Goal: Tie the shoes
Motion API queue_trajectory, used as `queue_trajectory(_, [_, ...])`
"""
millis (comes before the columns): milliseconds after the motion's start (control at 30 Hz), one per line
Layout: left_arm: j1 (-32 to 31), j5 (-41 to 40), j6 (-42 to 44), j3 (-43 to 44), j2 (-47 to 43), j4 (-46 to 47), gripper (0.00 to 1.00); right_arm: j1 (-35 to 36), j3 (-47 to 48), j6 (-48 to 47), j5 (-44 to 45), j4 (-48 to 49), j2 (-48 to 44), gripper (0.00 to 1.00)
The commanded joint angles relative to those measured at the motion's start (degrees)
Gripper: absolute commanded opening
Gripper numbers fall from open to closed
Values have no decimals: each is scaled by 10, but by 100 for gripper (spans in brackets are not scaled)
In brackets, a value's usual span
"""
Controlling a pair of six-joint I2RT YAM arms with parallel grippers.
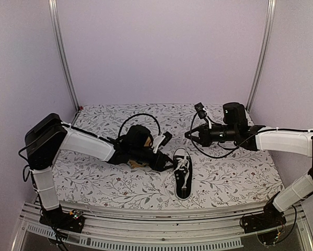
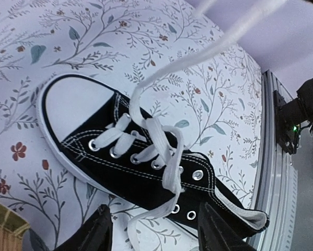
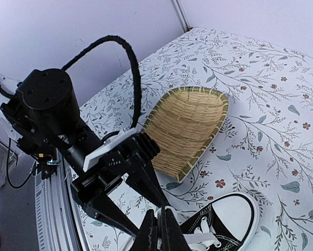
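Sneaker at frame centre on surface. Right fingers pressed together, apparently pinching lace, holding it taut upward. Left fingers spread astride loose lace end, likely poised to grab.
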Motion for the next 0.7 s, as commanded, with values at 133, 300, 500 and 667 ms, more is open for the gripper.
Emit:
queue_trajectory(133, [-30,22,27,24,59,20,43,-4,-17,23,30,14,-31,2])
queue_trajectory(300, [-37,12,31,29,73,20,40,-4,-17,26,30,14,-37,2])
queue_trajectory(500, [-42,3,32,45,88,22,32,-4,-26,28,37,13,-49,2])
queue_trajectory(667, [-46,-17,34,50,86,22,20,-5,-38,34,51,11,-60,2])
